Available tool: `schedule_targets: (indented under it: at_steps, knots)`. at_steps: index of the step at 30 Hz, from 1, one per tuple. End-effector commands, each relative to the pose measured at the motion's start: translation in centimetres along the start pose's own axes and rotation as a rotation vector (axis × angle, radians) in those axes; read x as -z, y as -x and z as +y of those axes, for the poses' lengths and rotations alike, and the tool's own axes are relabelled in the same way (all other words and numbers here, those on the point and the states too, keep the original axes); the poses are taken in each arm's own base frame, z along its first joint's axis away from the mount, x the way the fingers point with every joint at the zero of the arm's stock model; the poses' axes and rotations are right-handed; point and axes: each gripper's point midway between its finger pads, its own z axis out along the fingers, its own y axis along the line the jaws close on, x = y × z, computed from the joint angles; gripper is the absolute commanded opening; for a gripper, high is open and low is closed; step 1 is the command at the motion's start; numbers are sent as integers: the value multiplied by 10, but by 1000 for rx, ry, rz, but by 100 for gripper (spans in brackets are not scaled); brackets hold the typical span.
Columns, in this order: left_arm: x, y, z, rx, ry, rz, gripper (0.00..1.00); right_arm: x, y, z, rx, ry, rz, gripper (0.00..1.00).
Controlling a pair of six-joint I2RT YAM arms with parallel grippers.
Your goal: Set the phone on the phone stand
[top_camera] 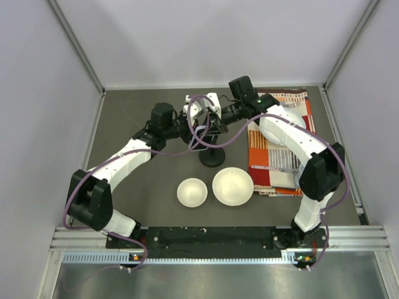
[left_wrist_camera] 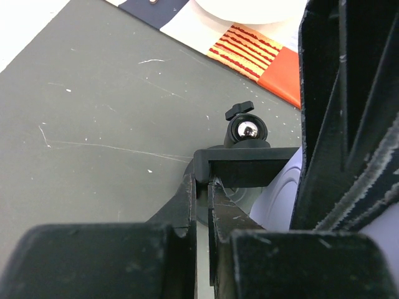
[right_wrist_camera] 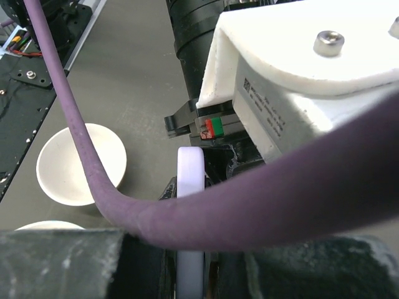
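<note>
The phone stand has its round black base (top_camera: 212, 156) on the grey table, just behind two bowls. My left gripper (top_camera: 194, 128) is shut on the stand's black clamp cradle (left_wrist_camera: 246, 165); the ball joint (left_wrist_camera: 248, 131) shows behind it. The phone (right_wrist_camera: 190, 180) is pale lavender-white. It is seen edge-on between the fingers of my right gripper (right_wrist_camera: 192, 205), which is shut on it and holds it upright at the cradle. The phone's pale body also shows in the left wrist view (left_wrist_camera: 280, 199), next to the cradle. From above, the phone (top_camera: 201, 134) sits between both grippers; my right gripper (top_camera: 215, 121) is above the stand.
Two white bowls (top_camera: 192, 192) (top_camera: 232, 185) stand in front of the stand. A patterned orange, white and dark cloth (top_camera: 280, 143) lies to the right, under the right arm. A purple cable (right_wrist_camera: 124, 205) crosses the right wrist view. Grey walls enclose the table.
</note>
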Motion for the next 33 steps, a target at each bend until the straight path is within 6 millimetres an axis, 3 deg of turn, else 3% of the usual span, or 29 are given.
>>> schedule_targets:
  at_steps: [1,6,7,9,11,12,14,15,17,18,20,21,23,26,27,33]
  knots:
    - [2,34,-10,-75,-44,-89,0,9,16,-33,68,-104,17,0]
    - [4,31,9,-36,81,-87,0,29,-6,-47,-70,-257,166,0]
    - [5,39,15,-24,115,-124,0,32,-9,-44,-130,-272,182,0]
    - [8,33,25,-1,194,-128,0,38,-20,-47,-193,-320,226,0]
    - [15,45,35,33,271,-196,0,43,-33,-45,-287,-358,259,0]
    - [20,37,47,53,355,-191,0,46,-39,-45,-318,-377,275,0]
    - [35,51,55,75,434,-268,0,53,-50,-43,-379,-419,304,0]
    - [44,39,68,100,537,-265,0,60,-58,-46,-391,-475,347,0]
    - [62,49,75,131,620,-339,0,72,-65,-49,-445,-558,380,0]
    - [66,42,76,136,646,-333,0,87,-68,-55,-455,-648,415,0]
    - [76,43,78,195,691,-357,0,95,-78,-54,-501,-733,434,0]
    - [78,39,77,211,699,-350,0,103,-72,-58,-472,-812,430,0]
    - [84,39,74,218,742,-361,0,104,-82,-55,-494,-912,476,0]
    - [94,36,77,219,852,-330,0,109,-78,-55,-504,-1074,514,0]
    - [96,31,77,227,882,-304,0,119,-80,-55,-493,-1185,567,0]
    - [110,24,77,308,972,-292,0,148,-94,-52,-529,-1384,629,0]
